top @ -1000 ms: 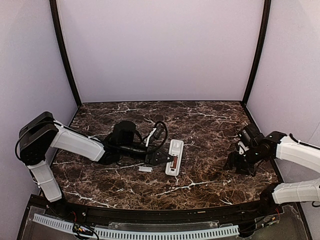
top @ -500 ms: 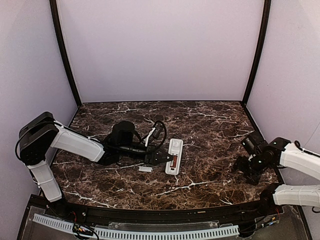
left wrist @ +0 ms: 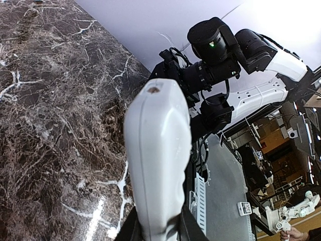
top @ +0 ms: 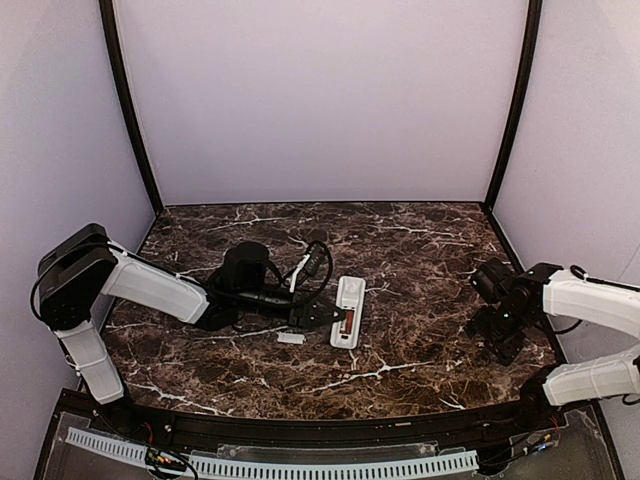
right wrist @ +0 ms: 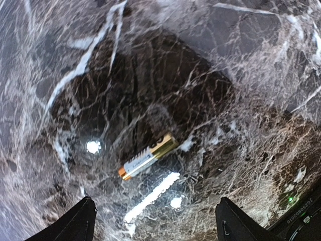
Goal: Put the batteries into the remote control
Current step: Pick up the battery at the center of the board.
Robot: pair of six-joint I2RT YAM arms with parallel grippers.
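The left end effector (top: 334, 318) is reaching across the marbled desk (top: 400, 250) and is gripping the remote (top: 348, 312) by its near left edge. In the left wrist view the white body of the remote is filling the middle of the picture, and the dark fingers (left wrist: 188, 227) are pressing against it from both sides at the bottom edge, set narrow around it. From above, the remote is lying on the desk with its back facing up, roughly in the middle, its long side running away from the arms. A reddish-brown seated battery (top: 350, 322) is showing in the recessed compartment in the nearer half of the remote. A small flat white cover piece (top: 290, 338) is lying on the desk just left of the remote's near end, close beneath the left end effector.

The right end effector (top: 497, 335) is hanging over the right side of the desk, well apart from the remote, pointing down. Its fingertips (right wrist: 80, 221) are standing wide apart and are holding nothing. In the right wrist view a loose battery (right wrist: 148, 156), gold at one end and pale along its body, is lying on its side on the dark marble in line with the gap between those fingertips but beyond them, tilted diagonally and touching neither one.
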